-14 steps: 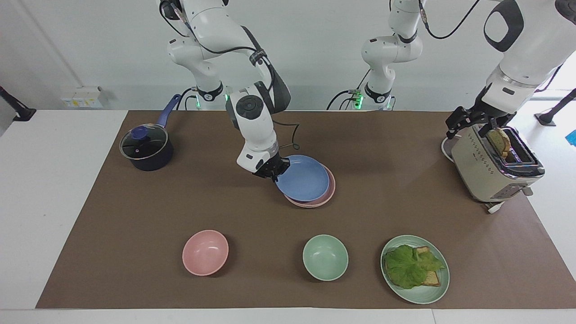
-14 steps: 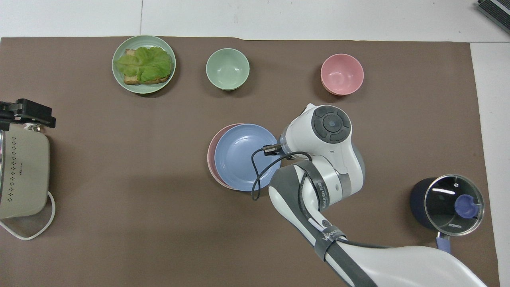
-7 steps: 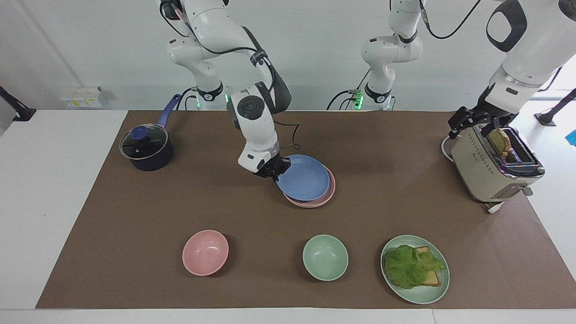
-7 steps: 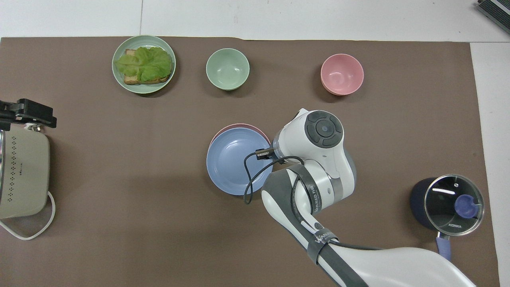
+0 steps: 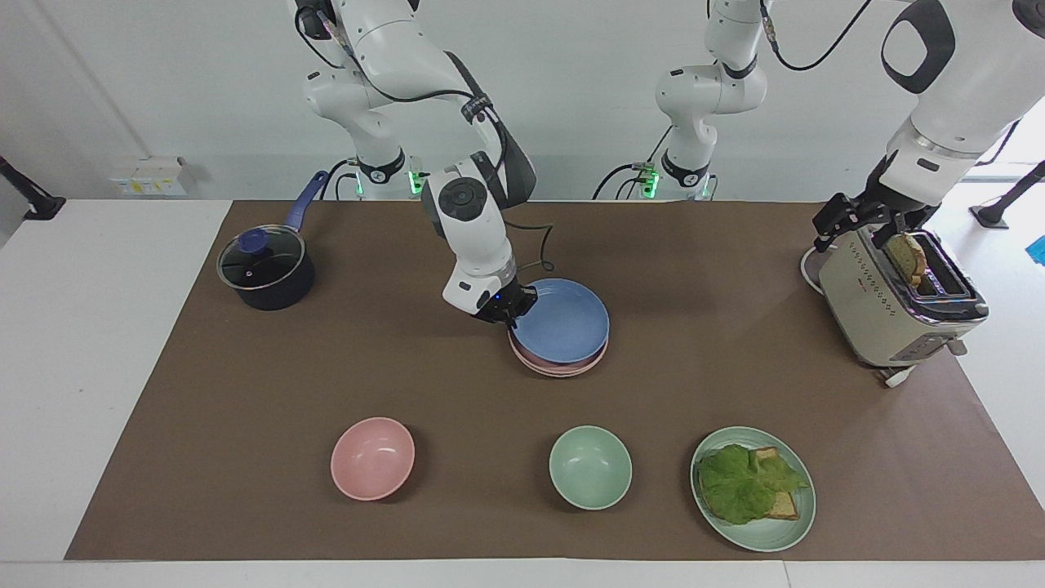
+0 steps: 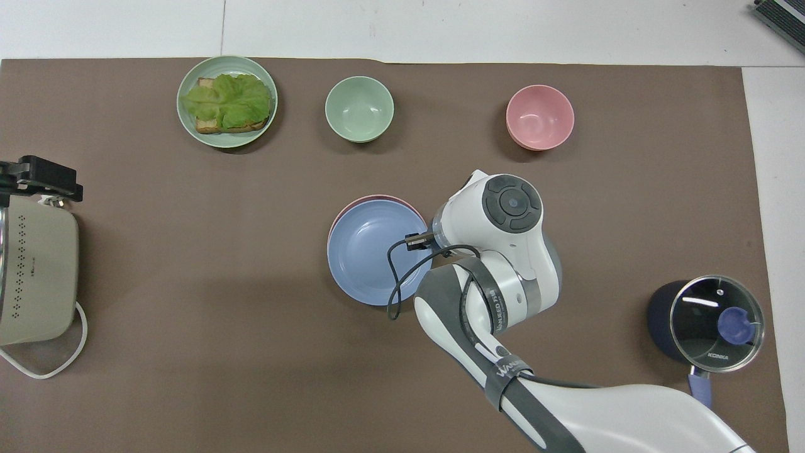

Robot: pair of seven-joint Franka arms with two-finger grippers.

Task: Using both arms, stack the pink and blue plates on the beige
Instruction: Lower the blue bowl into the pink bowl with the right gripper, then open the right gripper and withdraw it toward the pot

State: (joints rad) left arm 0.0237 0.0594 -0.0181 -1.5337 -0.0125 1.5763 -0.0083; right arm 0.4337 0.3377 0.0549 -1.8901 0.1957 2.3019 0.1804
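Note:
The blue plate sits over the pink plate at the middle of the table, nearly centred on it. Only a strip of pink rim shows past the blue plate. Whether the blue plate rests on the pink one I cannot tell. My right gripper is shut on the blue plate's rim, on the side toward the right arm's end. The beige plate is hidden. My left gripper hangs open over the end of the toaster and holds nothing; its black body shows in the overhead view.
A toaster with a slice of toast in its slot stands at the left arm's end. A lidded dark pot stands at the right arm's end. Farthest from the robots stand a pink bowl, a green bowl and a green plate with lettuce and toast.
The right gripper has carried the blue plate a little toward the left arm's end, so it now lines up over the pink plate. The left gripper has barely moved.

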